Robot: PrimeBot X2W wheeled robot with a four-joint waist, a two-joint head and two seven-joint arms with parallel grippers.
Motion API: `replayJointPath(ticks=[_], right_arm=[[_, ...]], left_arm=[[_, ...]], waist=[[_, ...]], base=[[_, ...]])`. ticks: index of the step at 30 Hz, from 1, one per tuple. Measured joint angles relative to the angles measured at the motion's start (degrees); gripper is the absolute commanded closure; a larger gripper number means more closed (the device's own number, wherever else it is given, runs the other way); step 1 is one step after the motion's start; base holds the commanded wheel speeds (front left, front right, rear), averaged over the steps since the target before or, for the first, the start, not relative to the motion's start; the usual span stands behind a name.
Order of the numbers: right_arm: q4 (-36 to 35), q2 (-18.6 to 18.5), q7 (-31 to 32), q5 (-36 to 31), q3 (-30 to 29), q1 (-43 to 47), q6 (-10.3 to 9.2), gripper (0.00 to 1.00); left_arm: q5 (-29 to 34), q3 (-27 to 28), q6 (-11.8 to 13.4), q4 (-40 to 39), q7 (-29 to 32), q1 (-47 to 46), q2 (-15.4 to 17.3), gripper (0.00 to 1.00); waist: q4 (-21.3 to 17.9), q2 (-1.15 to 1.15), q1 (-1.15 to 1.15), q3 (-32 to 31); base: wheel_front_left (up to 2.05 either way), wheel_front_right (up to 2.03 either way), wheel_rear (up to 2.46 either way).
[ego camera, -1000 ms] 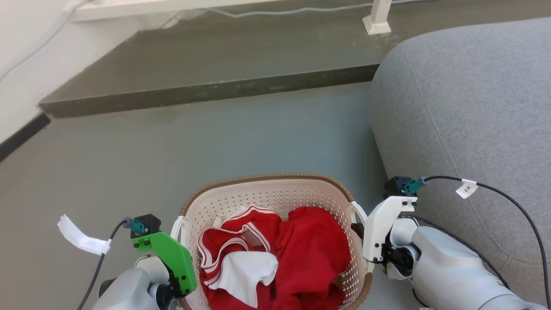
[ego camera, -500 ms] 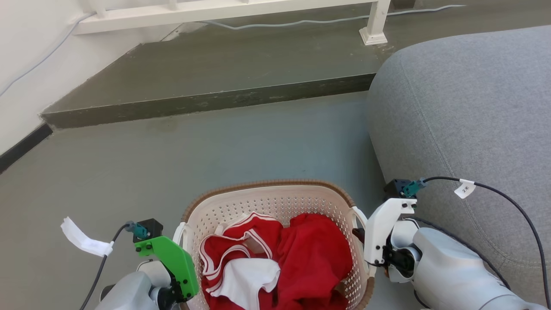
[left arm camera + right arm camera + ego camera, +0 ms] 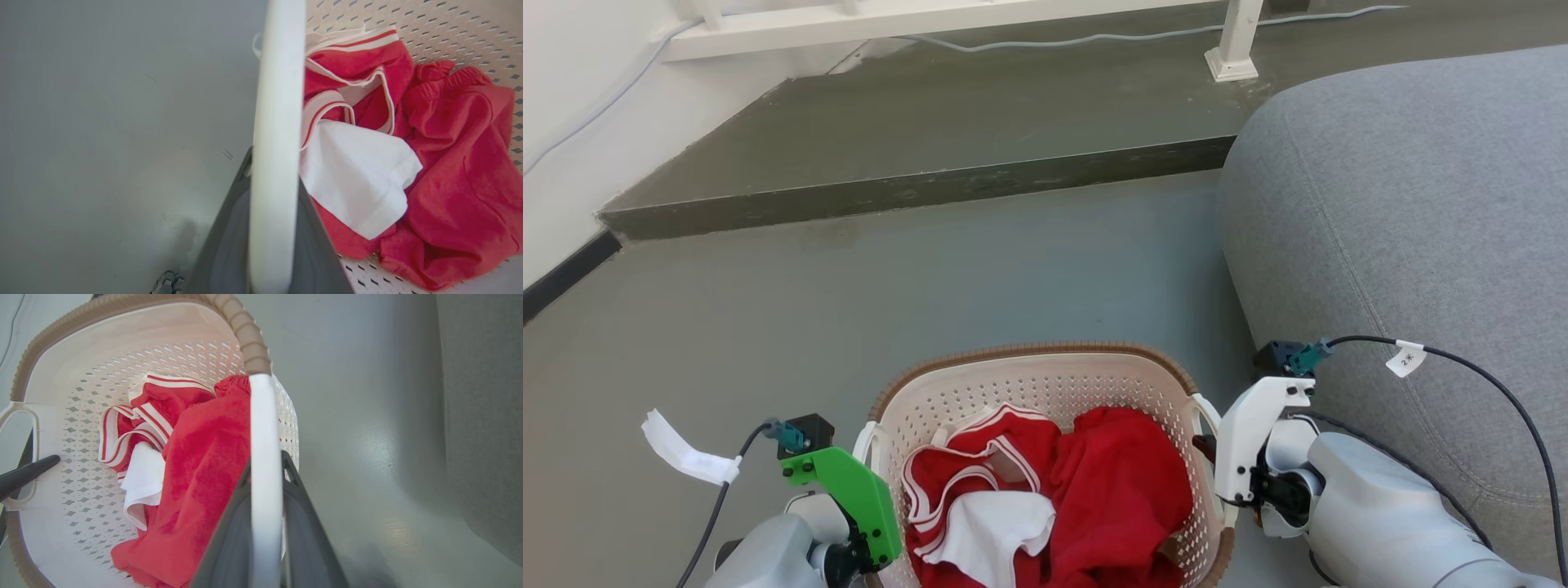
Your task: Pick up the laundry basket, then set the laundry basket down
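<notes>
I have the basket (image 3: 1045, 384) pinched by both white handles (image 3: 265, 416) so it lifts level and the red clothes (image 3: 1119, 482) do not spill. It is just left of the sofa (image 3: 1405, 204), low over the floor (image 3: 1013, 269); I cannot tell whether it is touching. The left gripper (image 3: 274, 171) is clamped across one handle, the right gripper (image 3: 265, 465) across the other. It has cream perforated walls and a brown woven rim.
</notes>
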Motion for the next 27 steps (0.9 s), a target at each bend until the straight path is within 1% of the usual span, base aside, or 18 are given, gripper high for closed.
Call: replayJointPath(ticks=[15,22,27], right_arm=[[0.2,0.0,-0.1,0.7,0.7,-0.1,0.00,1.00],[0.2,0.0,-1.7,1.0,0.4,-2.2,0.00,1.00],[-0.3,-0.3,-3.8,1.0,0.2,-4.6,0.00,1.00]], left_arm=[[-1.0,-0.7,0.8,-0.5,-0.5,0.0,0.1,1.00],[-2.1,0.0,1.5,-1.7,-2.6,-0.3,0.1,1.00],[-2.3,0.6,1.7,-2.3,-4.3,-2.8,0.2,1.00]], waist=[[0.0,0.00,0.00,0.9],[0.0,0.00,0.00,3.7],[0.0,0.00,0.00,6.6]], base=[[0.00,0.00,0.00],[0.00,0.00,0.00],[0.00,0.00,0.00]])
